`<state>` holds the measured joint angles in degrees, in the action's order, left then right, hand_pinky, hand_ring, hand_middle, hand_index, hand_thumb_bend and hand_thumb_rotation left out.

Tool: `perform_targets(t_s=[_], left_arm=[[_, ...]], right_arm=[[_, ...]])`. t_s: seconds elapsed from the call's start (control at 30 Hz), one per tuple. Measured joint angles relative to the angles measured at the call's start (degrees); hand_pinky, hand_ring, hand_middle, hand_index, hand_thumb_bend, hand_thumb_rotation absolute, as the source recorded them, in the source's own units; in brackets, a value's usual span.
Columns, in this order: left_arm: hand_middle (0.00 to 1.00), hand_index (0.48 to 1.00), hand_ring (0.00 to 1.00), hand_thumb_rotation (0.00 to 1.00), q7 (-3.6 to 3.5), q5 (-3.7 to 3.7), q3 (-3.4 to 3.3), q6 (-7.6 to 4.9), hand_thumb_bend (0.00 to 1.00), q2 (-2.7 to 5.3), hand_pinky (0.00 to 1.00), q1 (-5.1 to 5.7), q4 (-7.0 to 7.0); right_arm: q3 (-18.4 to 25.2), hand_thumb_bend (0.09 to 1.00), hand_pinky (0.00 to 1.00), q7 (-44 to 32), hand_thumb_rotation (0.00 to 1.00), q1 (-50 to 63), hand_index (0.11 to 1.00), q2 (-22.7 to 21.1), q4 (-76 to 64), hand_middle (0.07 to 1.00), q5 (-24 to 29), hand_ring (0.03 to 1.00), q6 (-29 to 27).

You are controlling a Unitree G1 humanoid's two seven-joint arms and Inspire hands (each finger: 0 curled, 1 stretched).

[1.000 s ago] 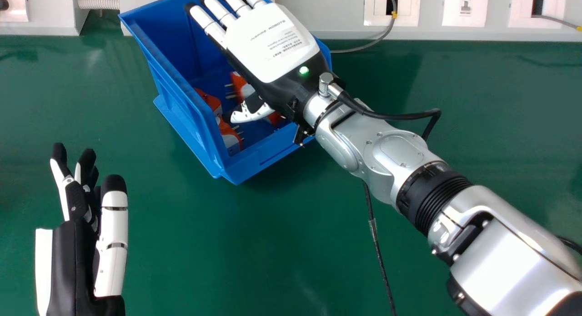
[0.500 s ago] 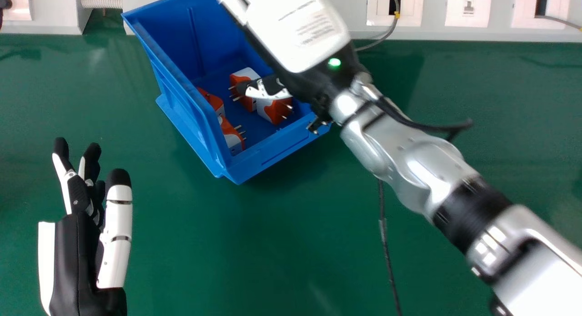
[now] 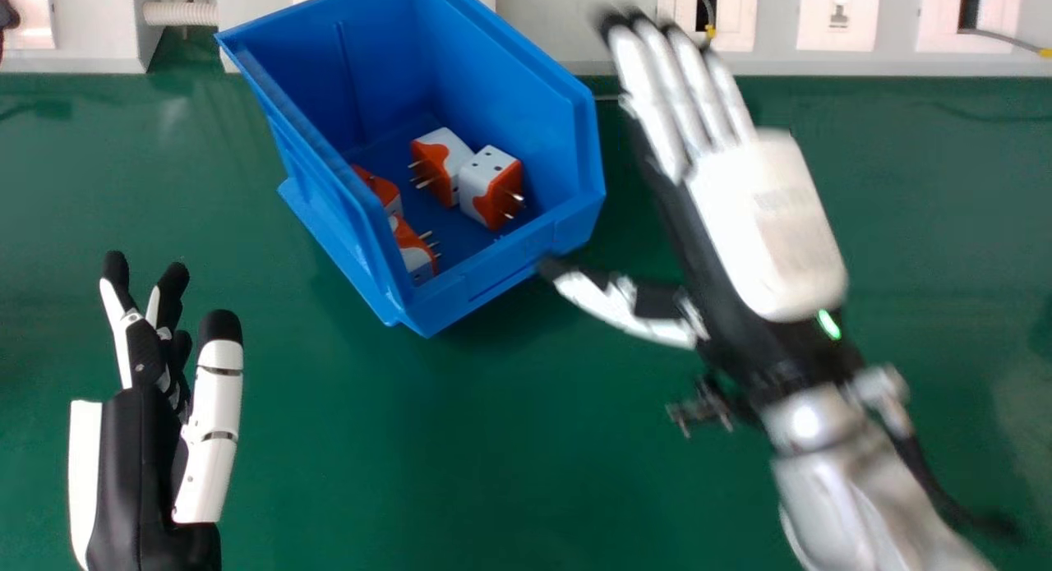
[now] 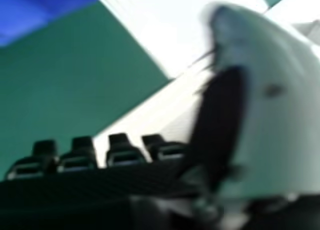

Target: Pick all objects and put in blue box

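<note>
From my end of the link, the blue box (image 3: 349, 222) sits askew on the green tabletop (image 3: 394, 439), its low front lip turned toward me. Inside it I have four orange-and-white plug adapters: two side by side near the middle of its floor (image 3: 440, 164) (image 3: 491, 185), and two along its left wall (image 3: 380, 189) (image 3: 415, 250), one nearer the lip. Metal pins stick out of several of them.

My right hand (image 3: 764, 218) is over the tabletop to the right of the blue box, fingers straight and open, thumb spread out toward the box's near right corner; whether its tip touches there, I can't tell. My left hand (image 3: 136, 456) is to the left of the blue box and closer to me, fingers relaxed and open.

The tabletop has a dull sheen, with a pale glare patch left of the blue box. Behind the box runs a pale wall panel (image 3: 575, 29), with a ribbed hose (image 3: 179, 13) to the box's left and socket plates (image 3: 838, 14) to its right, a thin cable (image 3: 1007, 39) coming from the farthest one.
</note>
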<state>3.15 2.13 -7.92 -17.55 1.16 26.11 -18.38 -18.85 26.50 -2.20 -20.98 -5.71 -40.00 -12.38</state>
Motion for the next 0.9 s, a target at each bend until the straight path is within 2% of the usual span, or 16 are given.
perform_targets(t_s=[0.07, 0.13, 0.2, 0.23, 0.3, 0.4, 0.47, 0.53, 0.6, 0.63, 0.73, 0.8, 0.9], left_arm=[[0.98, 0.963, 1.00, 0.79, -0.35, -0.10, -0.13, 0.01, 0.36, -0.14, 1.00, -0.25, 0.09], [0.98, 0.965, 1.00, 0.80, -0.48, -0.16, -0.30, 0.01, 0.38, -0.40, 1.00, -0.58, 0.21], [0.98, 0.972, 1.00, 0.82, -0.68, -0.26, -0.42, 0.01, 0.40, -0.80, 1.00, -1.05, 0.42], [0.98, 0.974, 1.00, 0.82, -0.71, -0.31, -0.45, 0.01, 0.40, -0.95, 1.00, -1.22, 0.52], [0.99, 0.979, 1.00, 0.84, -1.21, -0.59, -0.53, 0.02, 0.33, -1.57, 1.00, -1.87, 0.93], [0.99, 0.988, 1.00, 0.85, -1.74, -1.12, -0.67, 0.02, 0.18, -1.74, 1.00, -2.24, 1.07], [1.00, 0.997, 1.00, 0.88, -2.01, -1.87, -0.79, 0.01, 0.16, -1.83, 1.00, -2.38, 1.15], [1.00, 1.000, 1.00, 0.90, -2.63, -3.15, -0.98, 0.00, 0.20, -2.02, 1.00, -2.68, 1.38], [1.00, 1.000, 1.00, 0.92, -3.27, -4.02, -1.20, -0.14, 0.27, -2.23, 1.00, -2.91, 1.64], [1.00, 1.000, 1.00, 0.94, -3.34, -4.23, -1.37, -0.25, 0.30, -2.29, 1.00, -2.95, 1.78], [1.00, 1.000, 1.00, 0.99, -3.35, -3.63, -1.85, -1.23, 0.41, -2.92, 1.00, -3.03, 2.37], [1.00, 1.000, 1.00, 1.00, -3.43, -3.29, -2.24, -1.39, 0.46, -3.39, 1.00, -3.08, 2.52], [1.00, 1.000, 1.00, 1.00, -4.06, -3.32, -2.76, -1.43, 0.49, -4.16, 1.00, -3.24, 2.74]], right_arm=[[1.99, 0.330, 0.96, -0.69, 0.72, 3.78, 1.000, 0.09, -0.79, 1.000, 3.61, 1.000, -2.25], [4.06, 0.360, 0.99, -1.98, 0.86, 7.02, 1.000, 0.84, -1.16, 1.000, 8.76, 1.000, -4.28], [6.23, 0.433, 1.00, -4.20, 0.97, 9.69, 1.000, 2.28, -1.10, 1.000, 15.46, 1.000, -6.14], [6.72, 0.468, 1.00, -4.84, 0.98, 10.33, 1.000, 2.85, -1.10, 1.000, 17.31, 1.000, -6.23], [8.48, 0.542, 1.00, -8.14, 1.00, 12.26, 1.000, 5.42, -1.29, 1.000, 24.77, 1.000, -5.99], [10.42, 0.560, 1.00, -13.27, 1.00, 14.69, 1.000, 8.26, -1.96, 1.000, 34.08, 1.000, -4.27], [11.70, 0.573, 1.00, -16.93, 1.00, 15.70, 1.000, 9.02, -2.27, 1.000, 38.62, 1.000, -3.54], [12.94, 0.605, 1.00, -19.12, 1.00, 15.88, 1.000, 9.63, -2.36, 1.000, 41.11, 1.000, -3.21], [14.12, 0.618, 1.00, -20.40, 1.00, 15.89, 1.000, 10.28, -3.01, 1.000, 42.20, 1.000, -2.30], [14.55, 0.617, 1.00, -20.82, 1.00, 15.90, 1.000, 10.57, -3.39, 1.000, 42.21, 1.000, -1.80], [15.00, 0.599, 1.00, -21.94, 1.00, 16.27, 1.000, 11.65, -3.48, 1.000, 42.14, 1.000, -1.37], [15.00, 0.610, 1.00, -22.80, 1.00, 16.82, 1.000, 12.25, -3.47, 1.000, 42.14, 1.000, -1.33], [15.14, 0.598, 1.00, -23.69, 1.00, 17.10, 1.000, 13.18, -3.38, 1.000, 42.13, 1.000, -1.33]])
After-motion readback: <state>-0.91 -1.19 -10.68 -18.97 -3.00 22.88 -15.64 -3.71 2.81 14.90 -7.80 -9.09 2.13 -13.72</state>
